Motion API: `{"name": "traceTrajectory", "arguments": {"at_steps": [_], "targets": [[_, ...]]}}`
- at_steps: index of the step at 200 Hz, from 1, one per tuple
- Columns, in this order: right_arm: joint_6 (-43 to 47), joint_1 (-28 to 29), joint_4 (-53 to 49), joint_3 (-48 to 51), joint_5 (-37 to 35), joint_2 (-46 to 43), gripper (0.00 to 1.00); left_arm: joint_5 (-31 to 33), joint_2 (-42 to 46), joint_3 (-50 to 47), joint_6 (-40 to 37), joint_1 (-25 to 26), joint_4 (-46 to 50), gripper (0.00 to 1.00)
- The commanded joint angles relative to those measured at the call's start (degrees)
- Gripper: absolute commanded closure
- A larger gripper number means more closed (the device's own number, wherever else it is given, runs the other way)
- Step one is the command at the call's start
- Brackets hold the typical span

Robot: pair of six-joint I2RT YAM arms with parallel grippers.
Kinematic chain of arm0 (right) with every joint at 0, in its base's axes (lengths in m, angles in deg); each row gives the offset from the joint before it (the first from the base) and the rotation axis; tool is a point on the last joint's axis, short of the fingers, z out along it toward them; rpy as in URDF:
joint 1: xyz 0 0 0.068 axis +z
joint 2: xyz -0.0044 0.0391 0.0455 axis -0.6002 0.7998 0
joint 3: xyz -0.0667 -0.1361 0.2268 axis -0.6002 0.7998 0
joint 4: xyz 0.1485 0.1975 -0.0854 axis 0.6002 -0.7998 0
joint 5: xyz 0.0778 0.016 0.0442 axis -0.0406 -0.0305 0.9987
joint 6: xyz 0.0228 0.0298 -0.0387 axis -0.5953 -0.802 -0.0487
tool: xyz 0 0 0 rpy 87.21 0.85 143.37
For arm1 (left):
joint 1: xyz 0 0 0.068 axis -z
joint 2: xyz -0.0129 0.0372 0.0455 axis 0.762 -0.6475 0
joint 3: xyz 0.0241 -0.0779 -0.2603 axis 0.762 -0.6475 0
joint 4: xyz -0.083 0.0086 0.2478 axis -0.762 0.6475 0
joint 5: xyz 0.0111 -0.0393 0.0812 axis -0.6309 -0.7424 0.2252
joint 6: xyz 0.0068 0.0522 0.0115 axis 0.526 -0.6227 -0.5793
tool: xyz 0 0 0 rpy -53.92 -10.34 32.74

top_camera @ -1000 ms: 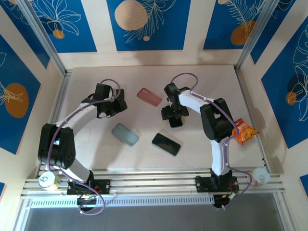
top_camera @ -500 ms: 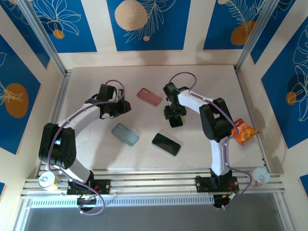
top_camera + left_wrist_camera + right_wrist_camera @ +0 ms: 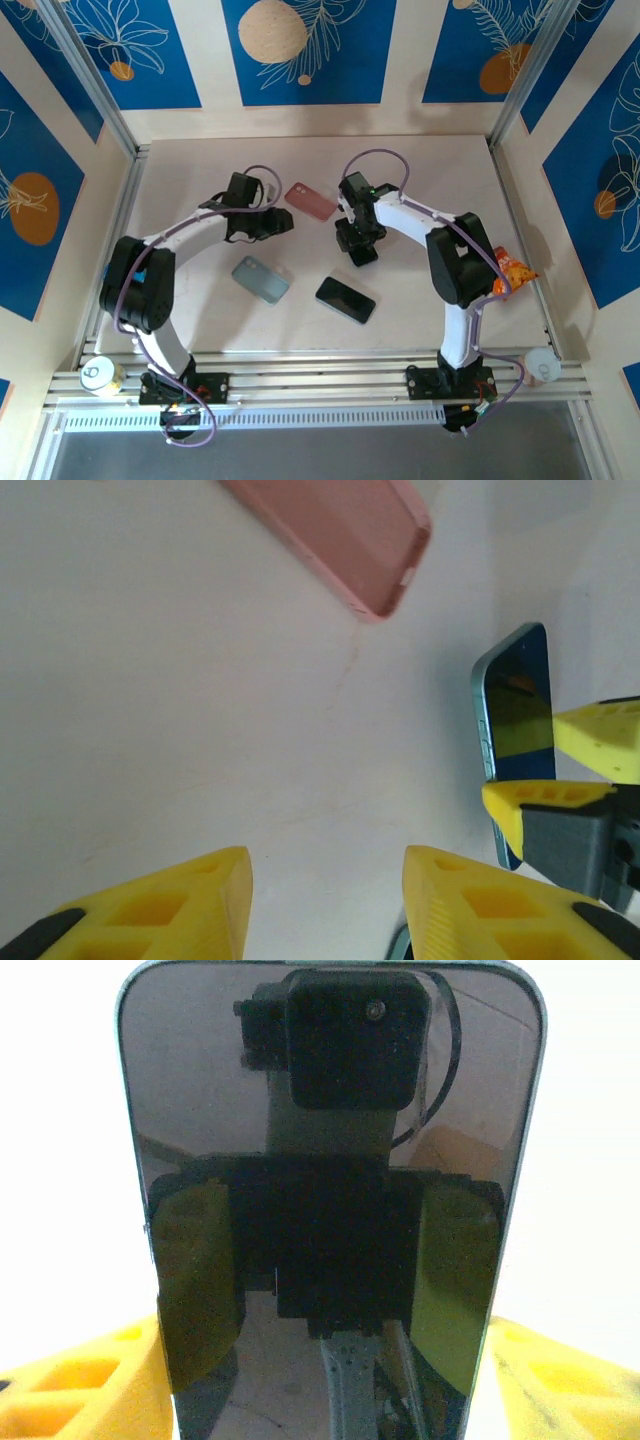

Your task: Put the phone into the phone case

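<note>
Pink soft phone case (image 3: 335,540) lies unpinned; right gripper (image 3: 358,238) beside it clamps dark-screened blue phone (image 3: 515,715), left gripper (image 3: 325,870) near it gapes empty. Case may skid on insertion.

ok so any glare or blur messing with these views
right wrist: the phone screen mirrors the camera like glass, background blown out white; left wrist: table washed pale, left end effector soft up close, pink case fairly crisp; top external: even light, sharp throughout

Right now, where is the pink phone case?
In the top view the pink phone case lies flat on the table, far middle, just ahead of the left gripper and left of the phone held by the right gripper.
</note>
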State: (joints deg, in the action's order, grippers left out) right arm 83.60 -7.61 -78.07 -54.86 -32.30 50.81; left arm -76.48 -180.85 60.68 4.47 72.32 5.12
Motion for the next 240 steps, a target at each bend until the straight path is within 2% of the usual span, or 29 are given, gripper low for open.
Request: {"name": "traceTrajectory", "arguments": {"at_steps": [1, 34, 94, 240], "targets": [[2.13, 1.16, -0.84, -0.35, 3.23, -3.71, 0.47, -5.15, -3.25, 3.95, -2.23, 2.46, -1.07, 0.52], [0.96, 2.23, -0.87, -0.54, 5.91, -5.61, 0.47, -8.21, -6.21, 4.30, 0.95, 3.77, -5.43, 0.50], [-1.93, 3.11, -1.25, -0.65, 7.68, -6.48, 0.46, -9.63, -8.76, 3.70, 6.56, 5.89, -14.10, 0.48], [-2.75, 3.24, -2.03, -0.79, 9.24, -7.89, 0.48, -10.34, -12.24, 5.09, 9.30, 8.05, -18.92, 0.53]]}}
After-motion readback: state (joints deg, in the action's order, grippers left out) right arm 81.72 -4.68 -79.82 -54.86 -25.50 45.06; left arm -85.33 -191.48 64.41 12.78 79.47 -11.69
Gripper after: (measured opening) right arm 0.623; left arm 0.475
